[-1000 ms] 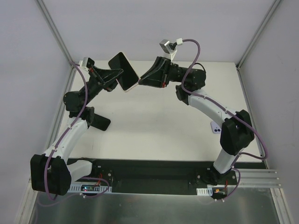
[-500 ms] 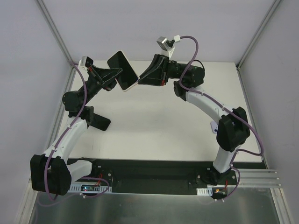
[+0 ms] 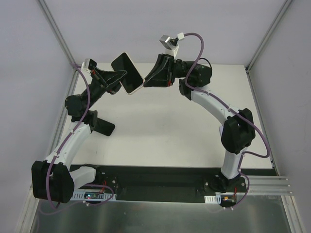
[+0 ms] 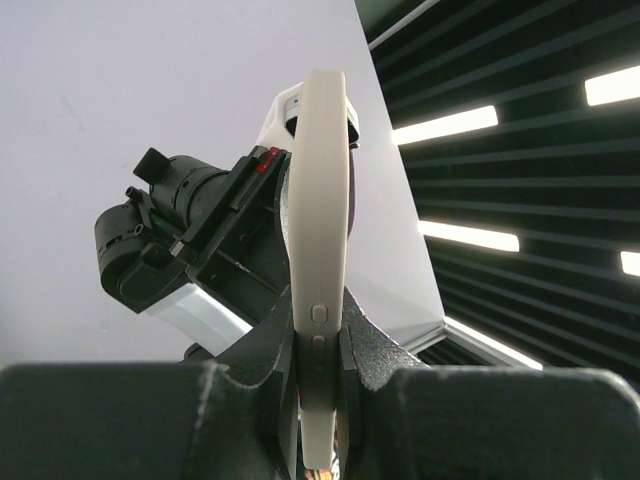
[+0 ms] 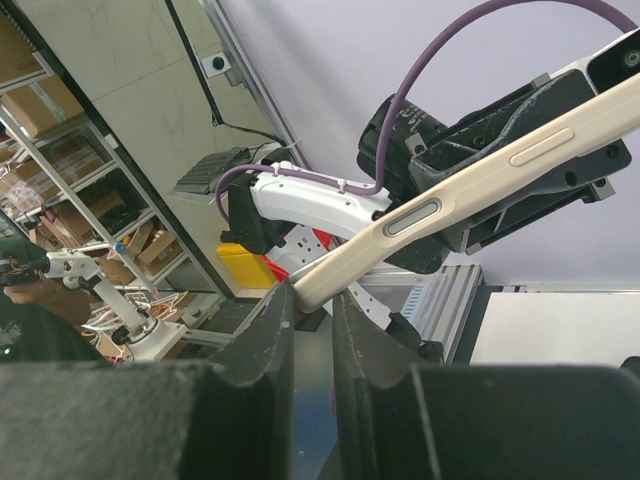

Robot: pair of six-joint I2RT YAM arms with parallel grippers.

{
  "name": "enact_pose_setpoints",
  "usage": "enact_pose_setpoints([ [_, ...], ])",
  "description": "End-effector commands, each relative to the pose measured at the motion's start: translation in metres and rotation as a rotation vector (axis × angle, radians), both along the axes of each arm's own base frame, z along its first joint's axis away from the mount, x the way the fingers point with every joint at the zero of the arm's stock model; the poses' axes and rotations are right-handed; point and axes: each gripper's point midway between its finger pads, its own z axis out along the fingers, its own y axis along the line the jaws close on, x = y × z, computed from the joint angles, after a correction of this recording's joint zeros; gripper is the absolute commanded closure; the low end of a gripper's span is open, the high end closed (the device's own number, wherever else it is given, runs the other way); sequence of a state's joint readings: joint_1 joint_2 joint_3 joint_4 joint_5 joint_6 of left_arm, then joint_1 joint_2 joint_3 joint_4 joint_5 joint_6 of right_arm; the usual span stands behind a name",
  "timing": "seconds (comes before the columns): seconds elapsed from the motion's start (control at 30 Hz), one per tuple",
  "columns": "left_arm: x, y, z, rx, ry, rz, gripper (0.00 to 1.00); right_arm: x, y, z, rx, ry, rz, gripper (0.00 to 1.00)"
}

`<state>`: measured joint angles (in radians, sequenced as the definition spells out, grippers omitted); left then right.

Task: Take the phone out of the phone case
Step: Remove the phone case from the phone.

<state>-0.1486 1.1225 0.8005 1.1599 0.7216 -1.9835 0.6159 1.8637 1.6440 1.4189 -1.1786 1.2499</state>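
The phone [image 3: 127, 72], dark screen up, sits in a cream case and is held tilted in the air above the table's far left. My left gripper [image 3: 120, 77] is shut on the cased phone's left edge; in the left wrist view the case's edge [image 4: 318, 230] with its buttons stands upright between the jaws [image 4: 318, 400]. My right gripper [image 3: 145, 83] meets the phone's lower right corner. In the right wrist view the case's corner [image 5: 335, 272] sits between the nearly closed fingertips of the right gripper [image 5: 310, 300], touching them.
The white table [image 3: 170, 126] lies below both arms, with grey walls at the back and sides. The left arm's black elbow [image 3: 99, 125] is raised beyond the table's near left corner. A black base strip [image 3: 160, 182] runs along the near edge.
The right arm's wrist and elbow have swung a little to the left and up, staying at the phone's corner. The left gripper and phone have barely moved.
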Motion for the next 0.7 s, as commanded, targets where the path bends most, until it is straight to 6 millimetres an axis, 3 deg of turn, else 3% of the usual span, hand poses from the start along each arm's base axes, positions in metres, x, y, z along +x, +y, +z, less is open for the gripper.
enact_pose_setpoints([
  [0.0,-0.079,-0.014,0.035,-0.019,-0.051,-0.315,1.0,0.002,0.014,-0.015,0.063,-0.098,0.006,0.99],
  [0.47,-0.081,-0.016,0.034,0.001,-0.06,-0.33,1.0,-0.005,0.001,-0.026,-0.064,-0.155,0.08,0.98],
  [0.67,-0.081,-0.016,0.034,0.004,-0.062,-0.331,1.0,0.003,-0.001,-0.031,-0.112,-0.106,0.087,0.99],
])
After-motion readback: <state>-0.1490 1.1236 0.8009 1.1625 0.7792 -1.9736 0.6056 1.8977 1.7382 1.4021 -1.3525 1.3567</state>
